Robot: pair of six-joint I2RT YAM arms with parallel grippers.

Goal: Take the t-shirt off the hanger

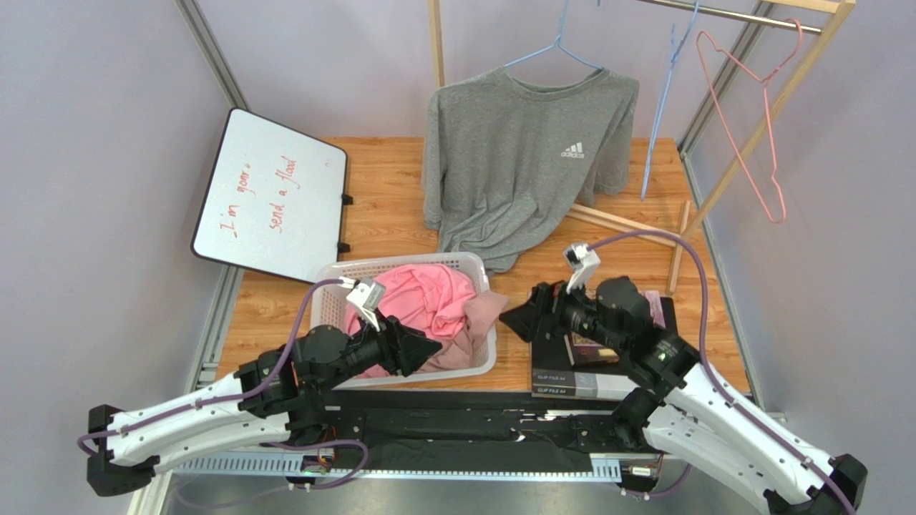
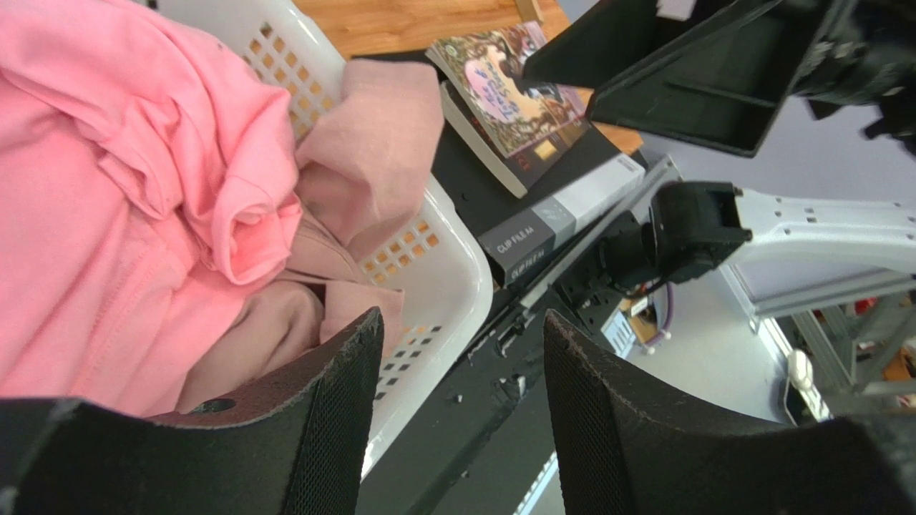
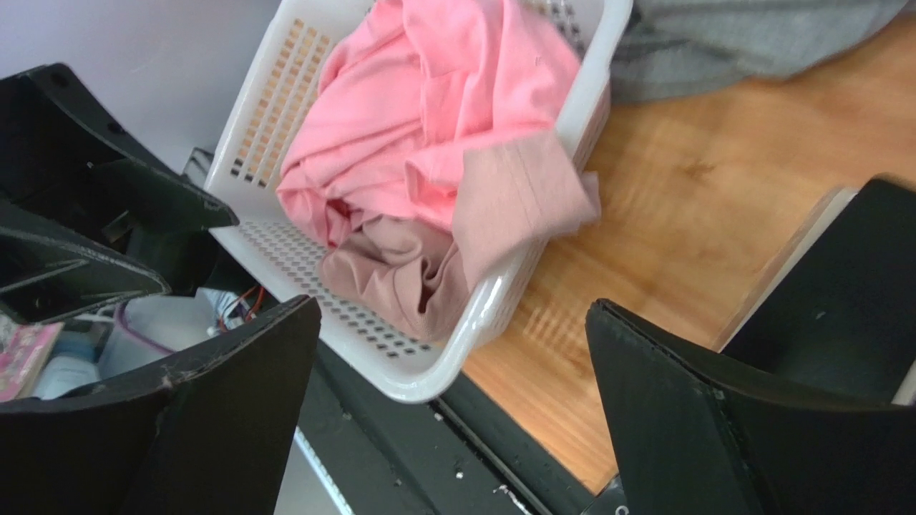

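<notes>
**Shirt up, claws wide**

The grey t-shirt (image 1: 527, 150) hangs on the blue hanger (image 1: 558, 44) at the far end, hem pooling on the wooden table (image 1: 376, 177). Pale walls (image 1: 97, 161) close both sides. By the near basket (image 1: 409, 261), left gripper (image 1: 425, 349) and right gripper (image 1: 516, 317) gape apart, empty.

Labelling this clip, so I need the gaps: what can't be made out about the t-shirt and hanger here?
- Top view: the blue hanger loses its hook at the top edge, and its shoulders are hidden inside the grey t-shirt.
- Right wrist view: only a strip of the t-shirt shows, cut off by the top edge.
- Left wrist view: neither appears.
</notes>
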